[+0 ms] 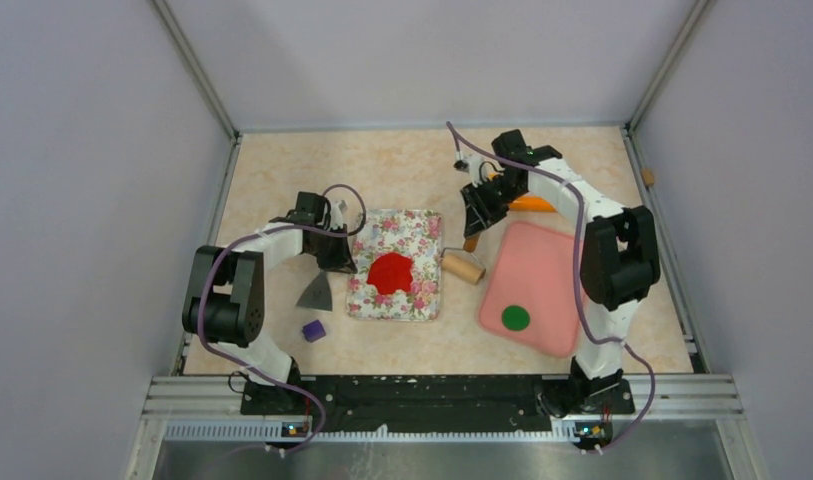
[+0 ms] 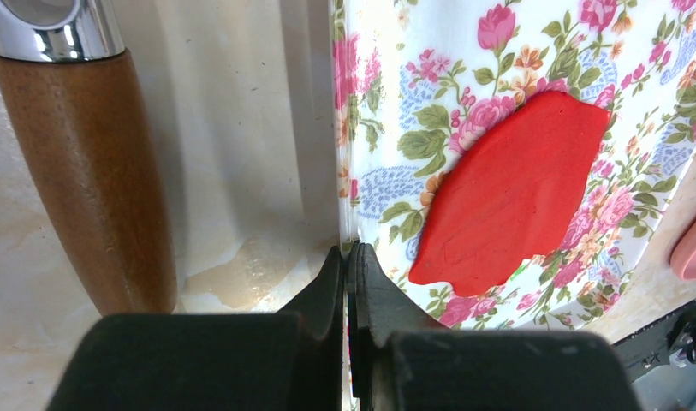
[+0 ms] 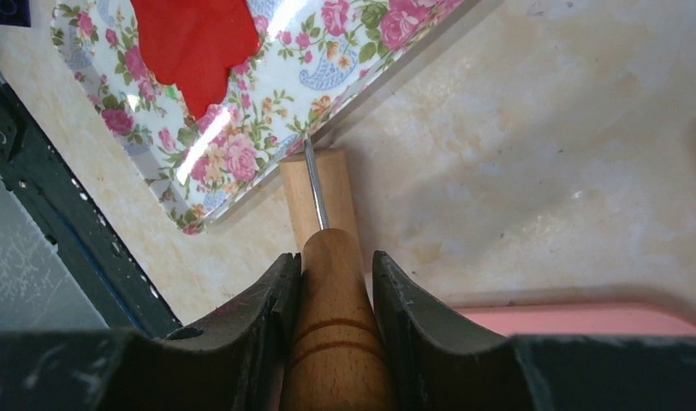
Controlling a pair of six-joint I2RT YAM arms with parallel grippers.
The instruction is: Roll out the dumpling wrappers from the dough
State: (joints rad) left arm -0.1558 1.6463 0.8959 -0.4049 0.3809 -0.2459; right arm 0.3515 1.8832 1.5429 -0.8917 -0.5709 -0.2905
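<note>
We see a white mat [image 1: 422, 240] printed with pink roses and green leaves, and the dough [image 1: 390, 272] on it is bright red. The tray [image 1: 542, 260] is pink, its small disc [image 1: 515, 318] green. The rolling pin [image 1: 463, 266] is pale wood, the table [image 1: 402, 170] marbled beige, and the little block [image 1: 313, 330] looks purple.

We look down on a beige, marble-patterned tabletop [image 1: 402, 160], closed in on three sides by plain, pale lilac-grey walls [image 1: 412, 60]. Aluminium posts [image 1: 197, 70] run up the two far corners, and a ribbed metal rail [image 1: 442, 431] crosses the near edge. The light is soft and even, casting only faint shadows.
</note>
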